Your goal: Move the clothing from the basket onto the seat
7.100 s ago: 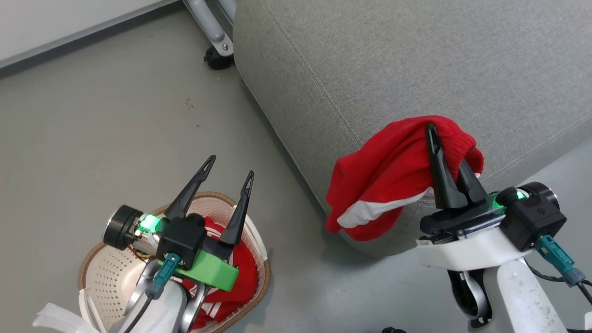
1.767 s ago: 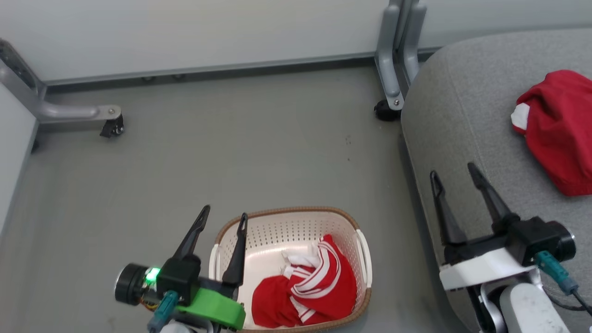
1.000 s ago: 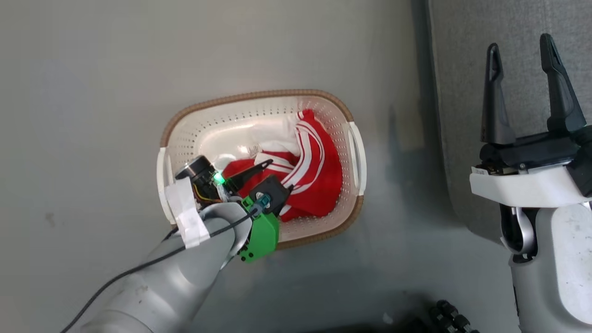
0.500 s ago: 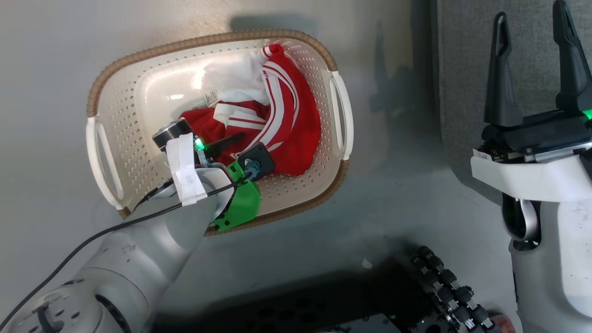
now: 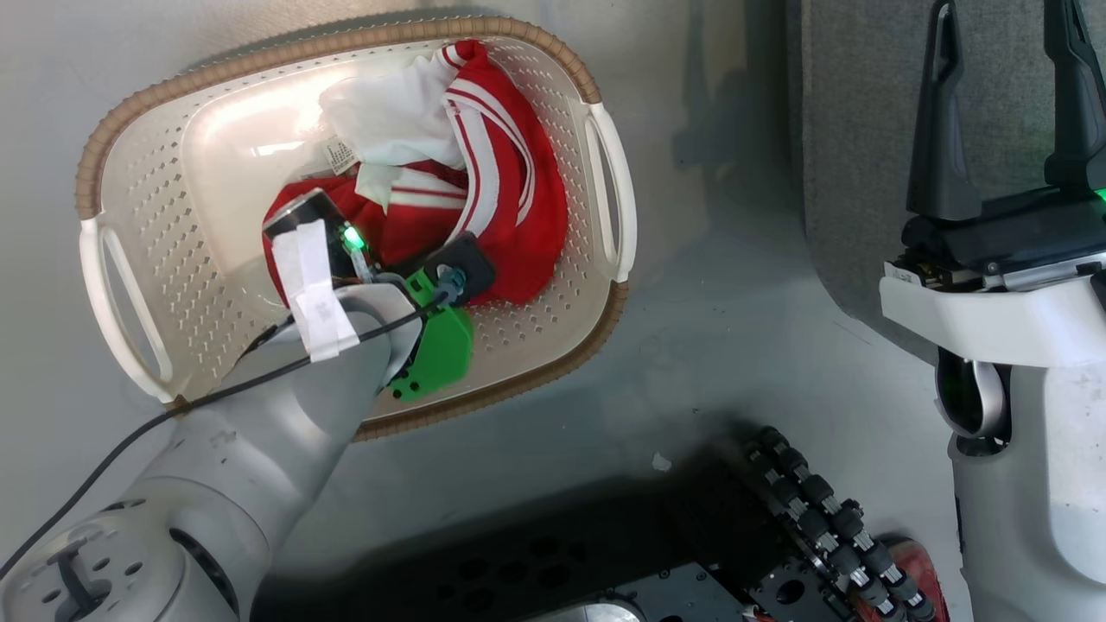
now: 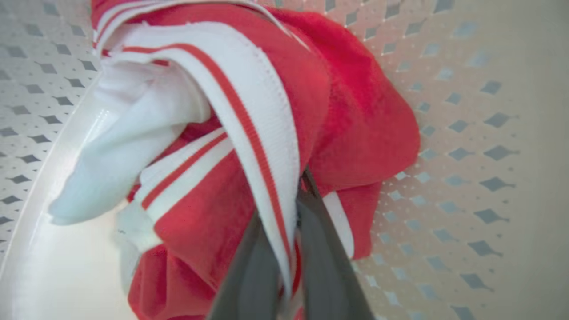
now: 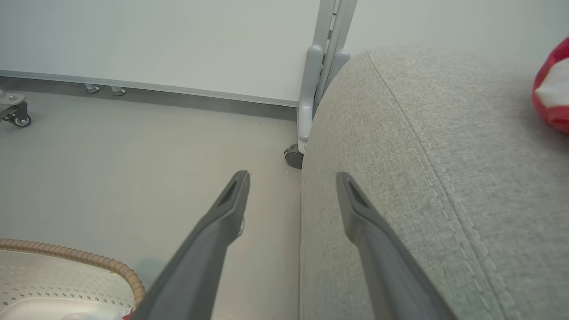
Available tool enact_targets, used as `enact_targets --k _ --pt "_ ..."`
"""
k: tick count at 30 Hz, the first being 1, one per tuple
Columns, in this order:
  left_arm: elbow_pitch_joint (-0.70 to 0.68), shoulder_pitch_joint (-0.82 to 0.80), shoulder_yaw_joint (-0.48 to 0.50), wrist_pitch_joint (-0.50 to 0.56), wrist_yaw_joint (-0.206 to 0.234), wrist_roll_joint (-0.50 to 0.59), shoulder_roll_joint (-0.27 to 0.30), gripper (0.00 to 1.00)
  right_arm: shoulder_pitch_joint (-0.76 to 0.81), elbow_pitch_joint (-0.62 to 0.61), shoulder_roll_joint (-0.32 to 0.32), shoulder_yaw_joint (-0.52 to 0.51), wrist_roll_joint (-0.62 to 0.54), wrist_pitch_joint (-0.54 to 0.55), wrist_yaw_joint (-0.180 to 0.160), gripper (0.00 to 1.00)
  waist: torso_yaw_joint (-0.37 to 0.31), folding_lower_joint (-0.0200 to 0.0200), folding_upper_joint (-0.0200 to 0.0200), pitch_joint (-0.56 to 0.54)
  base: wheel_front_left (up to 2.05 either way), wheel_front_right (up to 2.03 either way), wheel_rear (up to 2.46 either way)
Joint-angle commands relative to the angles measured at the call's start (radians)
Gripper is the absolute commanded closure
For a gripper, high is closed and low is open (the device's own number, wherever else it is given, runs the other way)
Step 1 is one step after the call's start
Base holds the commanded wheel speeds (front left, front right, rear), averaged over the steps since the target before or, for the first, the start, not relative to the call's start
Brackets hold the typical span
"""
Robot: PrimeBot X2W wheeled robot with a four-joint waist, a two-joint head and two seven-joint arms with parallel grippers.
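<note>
The cream perforated basket (image 5: pixel 346 39) stands on the grey floor, holding red clothing (image 5: pixel 510 216) with white stripes and a white sleeve. My left gripper (image 6: pixel 295 191) reaches down into the basket and is shut on a white band with a red stripe, part of the clothing (image 6: pixel 355 111). In the head view its fingers are buried in the fabric. My right gripper (image 5: pixel 1002 17) stands open and empty over the edge of the grey seat (image 5: pixel 855 130). The right wrist view shows that gripper (image 7: pixel 292 175), the seat (image 7: pixel 422 155) and another red garment (image 7: pixel 553 93) lying on it.
The basket's brown rim (image 7: pixel 89 260) lies left of the seat, with a strip of floor between them. A grey metal leg with a caster (image 7: pixel 306 111) stands at the seat's far corner by the pale wall (image 7: pixel 155 40). My dark base and black-rollered wheel (image 5: pixel 821 518) sit below.
My left gripper has shut on the striped clothing inside the basket. The head camera has moved, so the basket sits higher and larger in view. The right gripper stays open.
</note>
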Motion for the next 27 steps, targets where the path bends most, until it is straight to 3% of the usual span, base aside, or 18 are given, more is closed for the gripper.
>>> enact_targets --k 1,9,13,27 --pt "0.002 -0.021 -0.002 -0.011 0.001 -0.015 -0.004 1.0 0.008 0.003 0.004 -0.005 0.003 -0.003 -0.001 0.0 0.007 -0.0001 -0.0001 -0.008 0.0 0.0 0.0" --pt "-0.051 -0.004 0.038 -0.048 0.001 -0.083 -0.022 1.0 0.001 0.025 -0.005 -0.008 -0.002 -0.003 -0.001 0.0 0.041 -0.0001 -0.0001 -0.084 0.0 0.0 0.0" --pt "-0.179 0.042 0.108 -0.049 0.035 -0.092 -0.006 1.0 0.011 0.042 -0.012 -0.008 -0.003 -0.003 -0.001 0.0 0.064 -0.0001 -0.0001 -0.155 0.0 0.0 0.0" --pt "-0.604 0.402 0.4 -0.048 0.11 -0.021 0.062 1.0 0.163 0.154 -0.011 0.006 0.019 -0.003 -0.001 0.0 0.125 -0.0001 -0.0001 -0.583 0.0 0.0 0.0"
